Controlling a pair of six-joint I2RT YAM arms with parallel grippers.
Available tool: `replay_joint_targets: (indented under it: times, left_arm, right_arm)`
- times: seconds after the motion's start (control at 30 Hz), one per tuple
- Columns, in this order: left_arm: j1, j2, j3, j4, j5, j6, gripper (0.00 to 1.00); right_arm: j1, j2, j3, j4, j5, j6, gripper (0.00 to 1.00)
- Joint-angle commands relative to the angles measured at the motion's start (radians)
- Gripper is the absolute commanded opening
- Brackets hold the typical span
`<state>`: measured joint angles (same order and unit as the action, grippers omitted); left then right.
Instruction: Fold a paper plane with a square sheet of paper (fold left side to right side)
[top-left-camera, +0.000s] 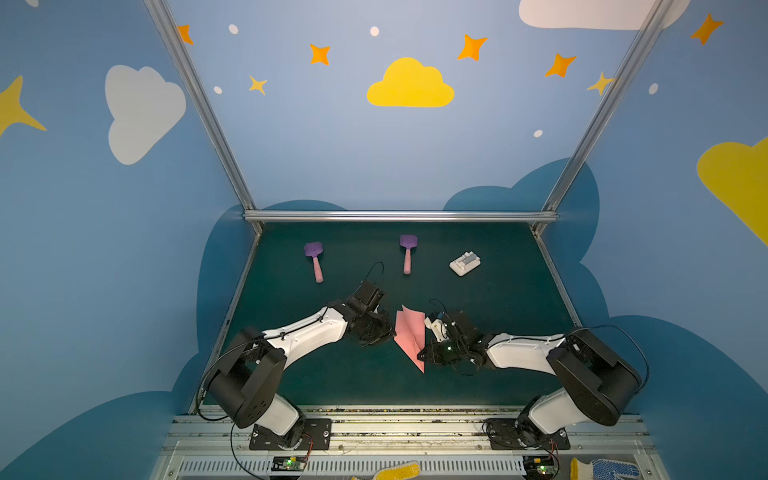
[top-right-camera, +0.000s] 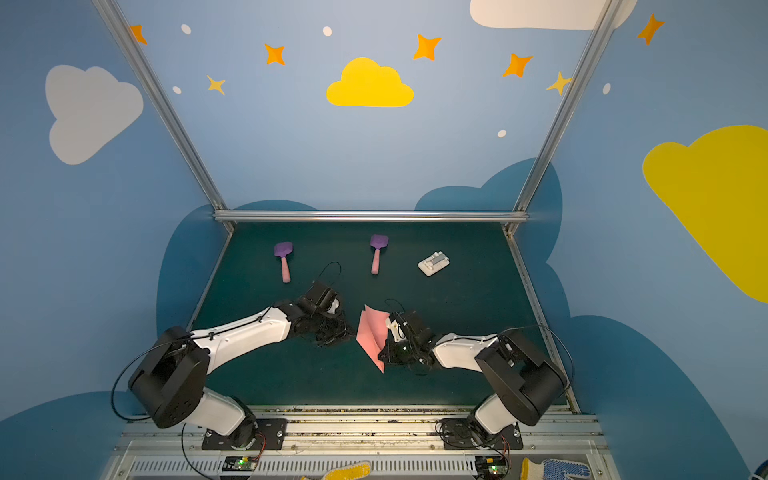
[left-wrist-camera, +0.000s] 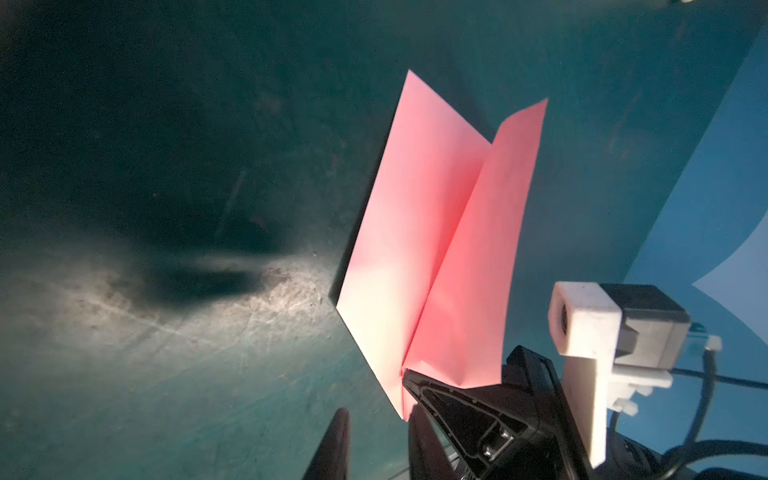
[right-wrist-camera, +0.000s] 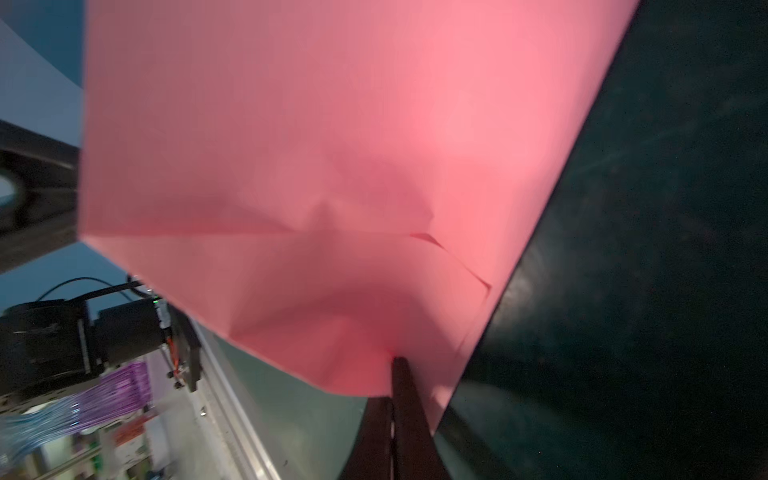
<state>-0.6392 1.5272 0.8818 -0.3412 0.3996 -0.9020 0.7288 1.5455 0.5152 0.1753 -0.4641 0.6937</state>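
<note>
Pink paper plane, right claw clamping, close-up

- The left arm is stretching inward toward the middle, and the left gripper is holding its jaws slightly apart.
- The right arm is reaching inward opposite it, and the right gripper is pinching the paper plane with jaws closed.

No text, label, brand, number or sign can be read anywhere.
</note>
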Motion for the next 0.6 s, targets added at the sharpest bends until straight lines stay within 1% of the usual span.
replay_joint_targets:
  times: [0.0,0.07,0.13,0.17,0.23,0.37,0.5,0.57]
  left_arm:
    - [-0.008,0.036,0.019,-0.02,-0.006,0.085,0.23]
    - [-0.012,0.058,0.025,-0.006,0.002,0.094,0.25]
    - [-0.013,0.073,0.039,0.008,0.013,0.089,0.29]
    - [-0.013,0.082,0.054,0.005,0.01,0.088,0.34]
    - [-0.014,0.099,0.092,-0.014,-0.001,0.083,0.47]
    - [-0.016,0.142,0.153,-0.028,-0.002,0.059,0.6]
    - [-0.014,0.162,0.207,-0.064,-0.01,0.043,0.65]
    - [-0.015,0.196,0.278,-0.15,-0.003,0.068,0.65]
  right_arm:
    - [-0.042,0.057,-0.025,-0.026,-0.107,0.023,0.0]
    - [-0.054,0.061,-0.02,-0.048,-0.113,0.004,0.0]
    - [-0.054,0.052,-0.018,-0.079,-0.094,-0.015,0.0]
    - [-0.053,0.042,-0.016,-0.097,-0.083,-0.023,0.0]
    - [-0.049,0.024,-0.005,-0.142,-0.059,-0.043,0.0]
    - [-0.038,-0.008,0.042,-0.255,-0.001,-0.095,0.0]
    - [-0.016,-0.01,0.098,-0.346,0.052,-0.143,0.0]
    - [0.0,-0.007,0.124,-0.388,0.082,-0.162,0.0]
